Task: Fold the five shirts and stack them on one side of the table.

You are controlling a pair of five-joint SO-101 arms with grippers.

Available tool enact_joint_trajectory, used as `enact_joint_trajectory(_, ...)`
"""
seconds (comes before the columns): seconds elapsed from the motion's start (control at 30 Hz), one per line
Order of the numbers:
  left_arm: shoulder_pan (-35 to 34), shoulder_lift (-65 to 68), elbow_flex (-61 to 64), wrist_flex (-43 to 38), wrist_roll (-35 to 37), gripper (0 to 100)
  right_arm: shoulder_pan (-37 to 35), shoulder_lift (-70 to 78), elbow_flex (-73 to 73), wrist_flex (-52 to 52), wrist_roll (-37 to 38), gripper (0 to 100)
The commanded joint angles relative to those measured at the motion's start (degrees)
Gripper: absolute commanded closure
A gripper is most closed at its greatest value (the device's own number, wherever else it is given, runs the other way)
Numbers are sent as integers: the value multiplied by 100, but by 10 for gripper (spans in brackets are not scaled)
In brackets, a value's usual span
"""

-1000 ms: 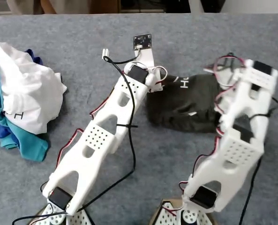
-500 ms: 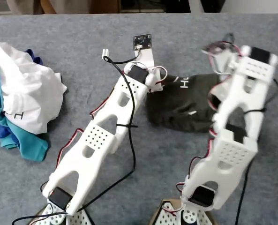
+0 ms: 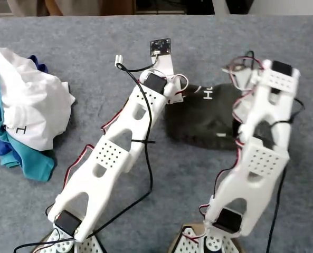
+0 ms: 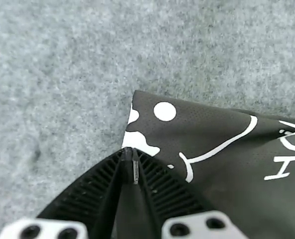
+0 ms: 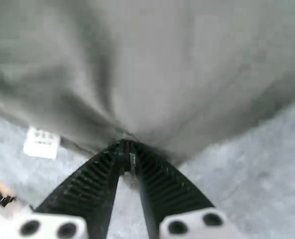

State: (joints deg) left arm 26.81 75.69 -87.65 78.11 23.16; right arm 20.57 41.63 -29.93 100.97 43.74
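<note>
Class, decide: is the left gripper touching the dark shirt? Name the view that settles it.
Touching. The left wrist view shows the left gripper shut on the dark shirt at its edge, with the fabric pinched between its tips.

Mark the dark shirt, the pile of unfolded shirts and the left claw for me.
dark shirt (image 3: 204,118), high view, on its plain middle.
pile of unfolded shirts (image 3: 29,105), high view, on the white shirt on top.
left claw (image 4: 130,158), left wrist view, where the closed tips meet.

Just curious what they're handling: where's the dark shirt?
High view: the dark shirt lies right of centre on the table, between the left arm and right arm, far from the pile.
</note>
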Motion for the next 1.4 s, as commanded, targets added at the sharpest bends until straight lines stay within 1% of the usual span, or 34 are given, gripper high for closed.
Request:
enact_joint_trajectory(0.0, -53, -48, -290, -53, 35, 981, 347, -602, 673, 123, 396, 996)
enact_joint_trajectory(0.07, -53, -48, -290, -53, 35, 981, 374, -681, 1147, -26, 545, 996)
enact_joint_trajectory(0.17, -53, -48, -290, -53, 26, 981, 400, -585, 1640, -967, 527, 996)
enact_joint_trajectory(0.2, -53, -48, -290, -53, 26, 981, 418, -505, 1727, -1275, 484, 996)
enact_joint_trajectory(0.27, -53, -48, -290, -53, 26, 981, 435, -356, 1640, -1442, 475, 996)
enact_joint_trajectory(0.47, -53, -48, -290, -53, 18, 980, 752, -224, 347, -1292, 466, 996)
enact_joint_trajectory(0.53, -62, -48, -290, -62, 18, 980, 831, -224, -251, -721, 527, 995)
enact_joint_trajectory(0.6, -62, -48, -299, -62, 18, 980, 857, -180, -778, 53, 774, 995)
enact_joint_trajectory(0.63, -62, -48, -299, -62, 18, 980, 866, -189, -857, 185, 897, 995)
enact_joint_trajectory(0.83, -62, -48, -299, -62, 18, 980, 1218, -637, -418, 141, 1116, 996)
enact_joint_trajectory(0.93, -26, -48, -299, -79, 18, 980, 1015, -989, -567, 62, 835, 996)
enact_joint_trajectory(1.1, -44, -48, -299, -79, 9, 980, 224, -1174, -1182, -114, -255, 995)
enact_joint_trajectory(1.17, -44, -48, -299, -70, 9, 980, -101, -1086, -1095, 79, -475, 995)
enact_joint_trajectory(1.23, -53, -48, -299, -62, 26, 980, -268, -963, -532, 158, -791, 996)
enact_joint_trajectory(1.27, -26, -48, -273, -53, 35, 980, -224, -945, -92, 141, -932, 996)
enact_joint_trajectory(1.33, -18, -48, -299, -18, 35, 980, -84, -892, 743, 44, -976, 996)
enact_joint_trajectory(1.37, -53, -48, -299, -18, 44, 980, -4, -884, 1130, -176, -1002, 996)
